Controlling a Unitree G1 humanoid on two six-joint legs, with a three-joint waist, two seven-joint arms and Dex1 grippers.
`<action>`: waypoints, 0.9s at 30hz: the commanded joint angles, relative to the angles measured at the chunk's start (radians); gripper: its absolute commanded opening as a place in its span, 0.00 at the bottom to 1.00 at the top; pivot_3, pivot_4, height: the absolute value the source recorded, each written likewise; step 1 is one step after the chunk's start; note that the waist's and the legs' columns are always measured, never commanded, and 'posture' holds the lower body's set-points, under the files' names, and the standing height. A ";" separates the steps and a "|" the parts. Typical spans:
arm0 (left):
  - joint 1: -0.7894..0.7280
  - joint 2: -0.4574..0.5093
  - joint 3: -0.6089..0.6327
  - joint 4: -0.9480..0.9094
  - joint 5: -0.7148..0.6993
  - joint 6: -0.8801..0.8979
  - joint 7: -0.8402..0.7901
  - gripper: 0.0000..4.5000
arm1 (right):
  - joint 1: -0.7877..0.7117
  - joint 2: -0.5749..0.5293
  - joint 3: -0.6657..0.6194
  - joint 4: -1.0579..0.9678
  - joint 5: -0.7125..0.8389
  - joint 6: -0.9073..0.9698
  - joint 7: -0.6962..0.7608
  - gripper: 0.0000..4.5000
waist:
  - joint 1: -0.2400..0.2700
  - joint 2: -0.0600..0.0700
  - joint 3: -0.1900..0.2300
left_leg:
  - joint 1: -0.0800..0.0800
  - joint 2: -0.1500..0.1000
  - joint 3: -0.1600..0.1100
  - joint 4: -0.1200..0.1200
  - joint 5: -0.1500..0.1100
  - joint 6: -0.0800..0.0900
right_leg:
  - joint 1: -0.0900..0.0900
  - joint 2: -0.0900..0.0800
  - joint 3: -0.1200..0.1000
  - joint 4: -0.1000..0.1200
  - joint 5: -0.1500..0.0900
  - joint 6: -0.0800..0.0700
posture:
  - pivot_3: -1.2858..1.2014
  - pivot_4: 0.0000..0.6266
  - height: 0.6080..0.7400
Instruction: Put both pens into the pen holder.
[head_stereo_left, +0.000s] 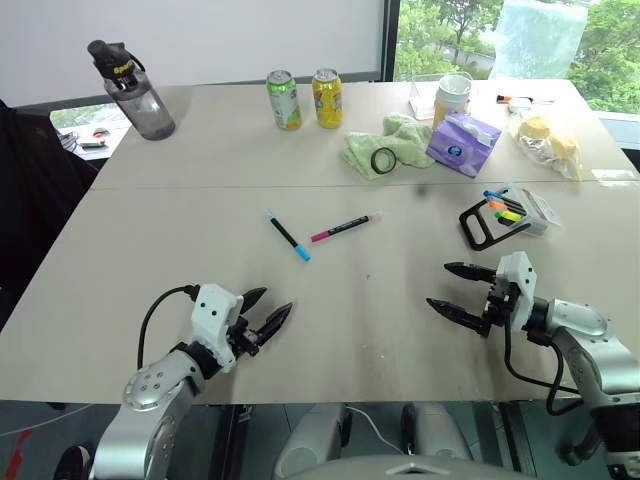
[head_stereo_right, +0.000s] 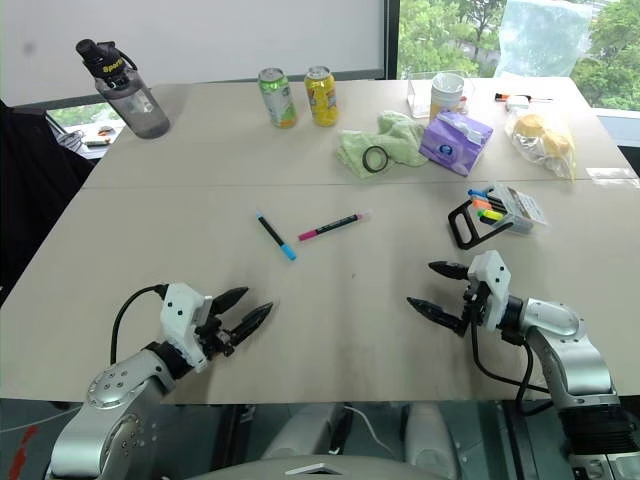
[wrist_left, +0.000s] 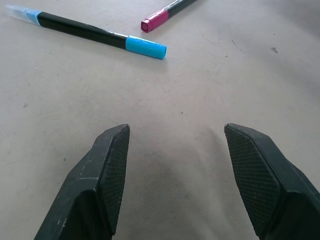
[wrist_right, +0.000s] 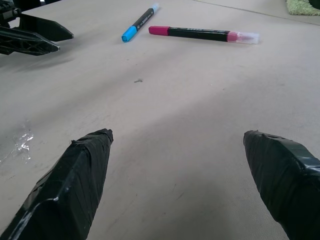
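Two pens were recorded lying flat on the counter (head_stereo_left: 200, 250), untouched and near its middle: the blue-ended pen (head_stereo_left: 288, 236) and, just beside it with near ends almost meeting in a shallow V, the pink-ended pen (head_stereo_left: 346, 227). The pen holder (head_stereo_left: 497, 215) was noted toward the robot's right, tipped on its side with its black rim facing the pens and coloured markers showing inside. The left end effector (head_stereo_left: 266, 313) was held low over the near edge, fingers parted and empty, aimed toward the blue-ended pen; the right end effector (head_stereo_left: 453, 291) was spread wide, also empty, below the holder. The step in hand was judged to be the first reach. It was judged best that each pen be taken mid-barrel, with fingers set across its length and lowered until nearly grazing the counter, so that the thin barrel would not roll away. The blue-ended pen was considered better suited to the left arm, and the neighbouring pen was to be left undisturbed.
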 joint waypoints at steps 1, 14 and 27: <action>-0.007 -0.012 0.008 0.007 0.000 -0.033 0.004 0.69 | -0.003 -0.001 -0.004 -0.015 0.006 -0.017 0.006 0.99 | 0.000 0.000 0.000 | 0.000 0.000 0.000 0.000 0.000 0.000 | 0.000 0.000 0.000 0.000 0.000 0.000 | 0.52 0.24 1.00; -0.071 -0.019 0.024 0.056 -0.004 -0.034 0.017 0.69 | -0.026 0.028 0.010 0.012 -0.012 -0.039 -0.003 0.99 | 0.000 0.000 0.000 | 0.000 0.000 0.000 0.000 0.000 0.000 | 0.000 0.000 0.000 0.000 0.000 0.000 | 0.52 0.24 1.00; -0.304 -0.129 0.100 -0.074 -0.052 0.239 0.368 0.69 | -0.059 0.039 0.011 0.011 -0.008 -0.035 -0.011 0.99 | 0.000 -0.001 0.000 | 0.000 0.000 0.000 0.000 0.000 0.000 | 0.000 0.000 0.000 0.000 0.000 0.000 | 0.52 0.24 1.00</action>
